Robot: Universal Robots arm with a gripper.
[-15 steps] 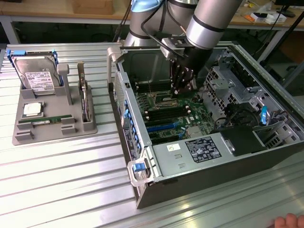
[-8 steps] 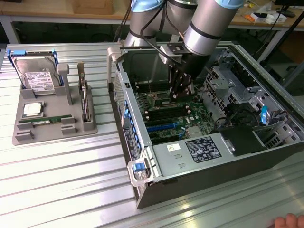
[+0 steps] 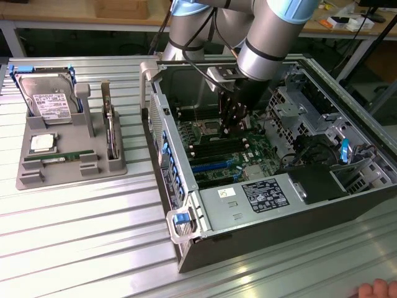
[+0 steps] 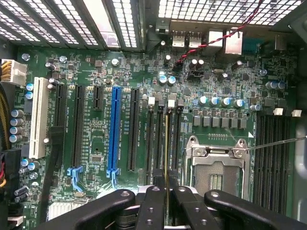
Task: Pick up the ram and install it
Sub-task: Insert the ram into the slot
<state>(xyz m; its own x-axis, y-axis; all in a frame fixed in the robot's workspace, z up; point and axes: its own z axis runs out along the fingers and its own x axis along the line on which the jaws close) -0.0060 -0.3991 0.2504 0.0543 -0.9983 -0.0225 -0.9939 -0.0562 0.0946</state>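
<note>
Misalignment was the main hazard. The ram (image 4: pixel 166 143) was clamped edge-on between the jaws and hung inside the case (image 3: pixel 248 205), over the bank of black slots (image 4: pixel 149 139) just beside the socket (image 4: pixel 216 175). Whether its lower edge stood over one slot or over the ridge between two was hard to judge from the wrist view. Pressed down off-line, the stick could flex, scrape its contacts or load the board (image 4: pixel 96 72). A slight tilt along its length would likely seat one end and leave the other proud. Shut latches (image 4: pixel 152 100) or a reversed notch would block it outright. The grip covered only a short stretch of a thin, smooth card, so a hard push might have made it slide in the jaws. The capacitors (image 4: pixel 214 101) and the socket frame stood close enough to be clipped by a sideways drift.

The ram read as a narrow yellowish line, stiff and flat. The slots were long, slim black plastic with pale end latches. The board was matte green, crowded with silver-topped cylinders. The socket was a square of bright stamped metal. The jaws were matte black with rounded links. The case was grey perforated sheet steel on a ribbed metal worktop (image 3: pixel 74 236).
</note>
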